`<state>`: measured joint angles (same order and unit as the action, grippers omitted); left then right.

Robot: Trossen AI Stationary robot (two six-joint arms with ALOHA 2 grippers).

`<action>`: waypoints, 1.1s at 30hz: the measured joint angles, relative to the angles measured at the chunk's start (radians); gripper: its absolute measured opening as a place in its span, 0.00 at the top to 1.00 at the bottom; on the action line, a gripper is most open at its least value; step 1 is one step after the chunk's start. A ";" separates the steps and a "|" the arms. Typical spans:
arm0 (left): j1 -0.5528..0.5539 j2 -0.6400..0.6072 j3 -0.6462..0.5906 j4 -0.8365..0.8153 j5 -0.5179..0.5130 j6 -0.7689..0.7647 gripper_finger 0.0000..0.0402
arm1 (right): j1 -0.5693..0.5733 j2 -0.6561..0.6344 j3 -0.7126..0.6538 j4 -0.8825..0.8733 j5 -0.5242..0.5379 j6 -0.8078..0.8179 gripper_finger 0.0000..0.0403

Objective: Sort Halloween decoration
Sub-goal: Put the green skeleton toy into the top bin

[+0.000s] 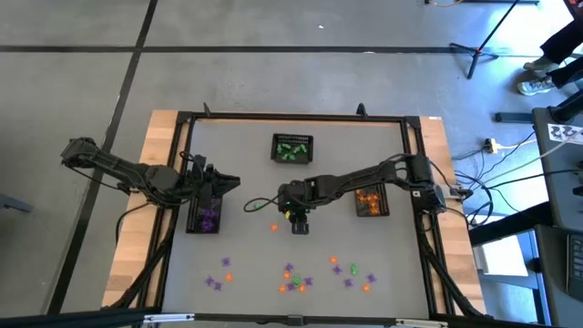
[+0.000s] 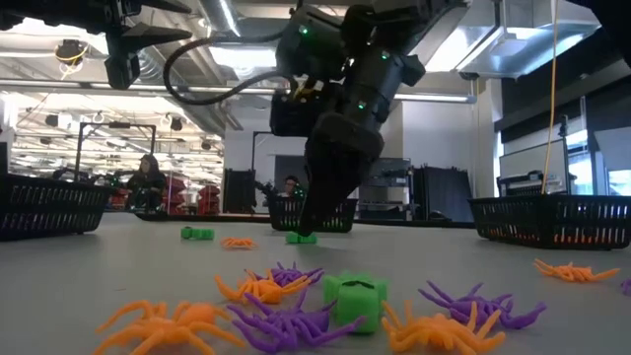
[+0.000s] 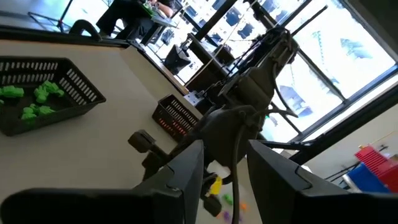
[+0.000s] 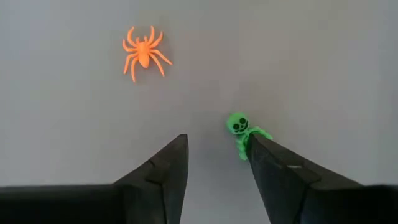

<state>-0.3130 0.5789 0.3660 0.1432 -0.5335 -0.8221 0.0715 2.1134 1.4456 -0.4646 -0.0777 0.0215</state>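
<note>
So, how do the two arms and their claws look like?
Both arms are dark, jointed, with black cables running along them. The right claw has two black, wedge-shaped fingers; small green lights glow on its wrist. The left claw has the same black tapered fingers.

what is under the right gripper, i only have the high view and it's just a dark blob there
Observer: A green skeleton lies on the table, right against one fingertip of the right gripper, whose jaws are open.
Operator: anything else near it
Observer: An orange spider lies flat on its own, farther ahead of the fingers and well apart from the skeleton.
Operator: and is the left one carrying anything
Observer: No. The left gripper has its jaws apart with nothing between them.
</note>
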 joint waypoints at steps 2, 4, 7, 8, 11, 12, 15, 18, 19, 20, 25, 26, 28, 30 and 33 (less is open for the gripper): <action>0.000 0.003 0.000 0.001 0.001 -0.008 0.71 | 0.001 0.007 0.000 0.001 0.015 0.005 0.58; 0.000 0.004 0.000 -0.001 0.004 -0.014 0.71 | 0.002 0.008 -0.001 0.001 0.018 0.012 0.58; 0.000 0.004 0.000 0.000 0.004 -0.014 0.71 | 0.001 0.010 -0.001 -0.001 0.019 0.020 0.62; 0.000 0.004 0.000 -0.001 0.004 -0.014 0.71 | 0.001 0.010 -0.002 -0.001 0.021 0.024 0.64; 0.000 0.004 0.000 0.000 0.004 -0.014 0.71 | 0.000 0.011 -0.002 -0.002 0.014 0.050 0.71; 0.000 0.004 0.000 -0.001 0.004 -0.014 0.71 | 0.000 0.011 -0.002 -0.001 0.008 0.057 0.73; 0.000 0.004 0.000 0.000 0.004 -0.014 0.71 | -0.001 -0.004 -0.004 0.003 -0.013 0.075 0.75; 0.000 0.003 0.000 0.000 0.003 -0.014 0.71 | 0.000 -0.028 -0.008 -0.004 -0.028 0.078 0.73; 0.000 0.004 0.000 0.000 0.003 -0.014 0.71 | 0.000 -0.035 -0.009 -0.004 -0.024 0.077 0.72; 0.000 0.004 0.000 -0.001 0.003 -0.014 0.71 | 0.000 -0.042 -0.010 -0.005 -0.020 0.075 0.70; 0.000 0.004 0.000 0.000 0.003 -0.014 0.71 | -0.001 -0.058 -0.008 0.007 -0.009 0.053 0.59; 0.000 0.004 0.000 0.000 0.003 -0.014 0.71 | -0.001 -0.054 -0.008 0.005 -0.006 0.053 0.56; 0.000 0.004 0.000 0.000 0.003 -0.014 0.71 | -0.001 -0.046 -0.008 0.019 0.006 0.053 0.53; 0.000 0.004 0.000 0.000 0.003 -0.014 0.71 | -0.002 -0.046 -0.008 0.013 0.015 0.053 0.50; 0.000 0.004 0.000 0.000 0.003 -0.015 0.71 | -0.008 -0.036 -0.006 0.026 0.033 0.053 0.47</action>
<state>-0.3127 0.5827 0.3660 0.1429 -0.5304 -0.8368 0.0640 2.0773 1.4397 -0.4385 -0.0444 0.0746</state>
